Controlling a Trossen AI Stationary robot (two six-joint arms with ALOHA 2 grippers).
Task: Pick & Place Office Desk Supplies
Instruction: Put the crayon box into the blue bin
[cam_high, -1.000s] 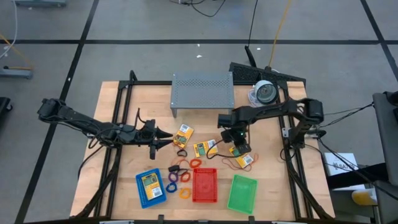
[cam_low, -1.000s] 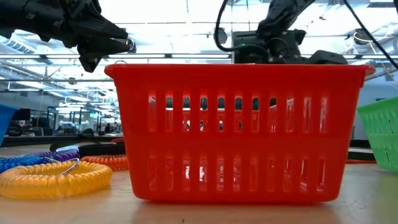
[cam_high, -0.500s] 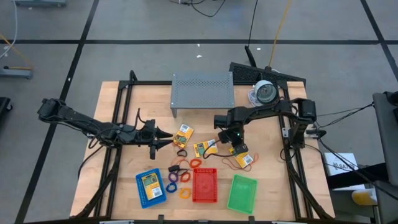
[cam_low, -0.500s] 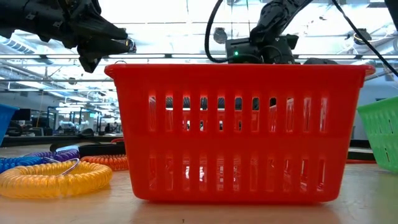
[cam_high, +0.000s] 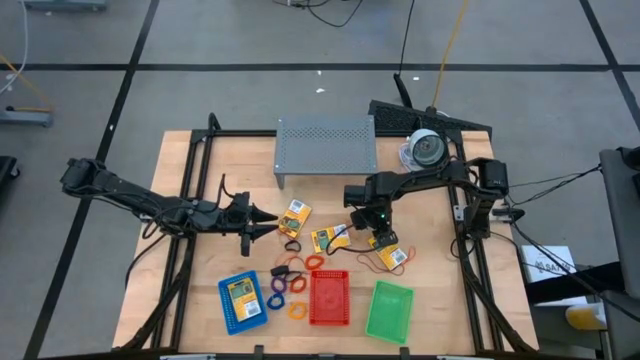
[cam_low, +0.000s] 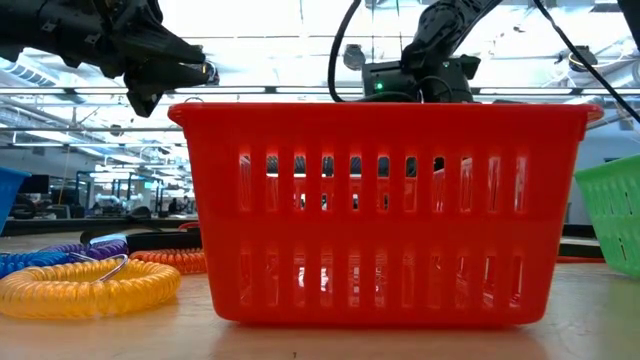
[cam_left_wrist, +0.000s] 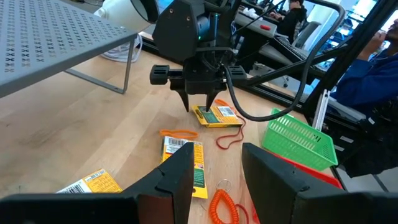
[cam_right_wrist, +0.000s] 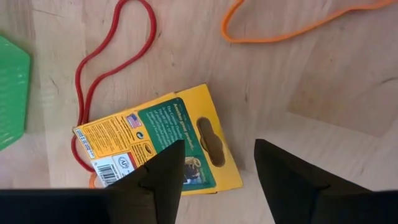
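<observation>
My right gripper (cam_right_wrist: 217, 177) is open and points down, its fingertips (cam_left_wrist: 188, 104) just above one end of a yellow-and-green crayon box (cam_right_wrist: 168, 149) that lies flat on the table. I cannot tell that they touch it. Two more crayon boxes (cam_high: 294, 215) (cam_high: 328, 239) lie toward mid-table. A fourth box sits in the blue tray (cam_high: 243, 300). The red tray (cam_high: 330, 297) and the green tray (cam_high: 389, 311) stand near the front edge. My left gripper (cam_left_wrist: 214, 180) waits open and level at mid-left, nothing between its fingers.
A red rubber band (cam_right_wrist: 112, 62) loops beside the box under my right gripper, and an orange one (cam_right_wrist: 292, 28) lies past it. Coiled rings (cam_high: 285, 285) lie left of the red tray. The grey perforated shelf (cam_high: 326, 148) and a round white device (cam_high: 425, 150) stand at the back.
My right gripper has shifted slightly toward the table's left and stands over the crayon box.
</observation>
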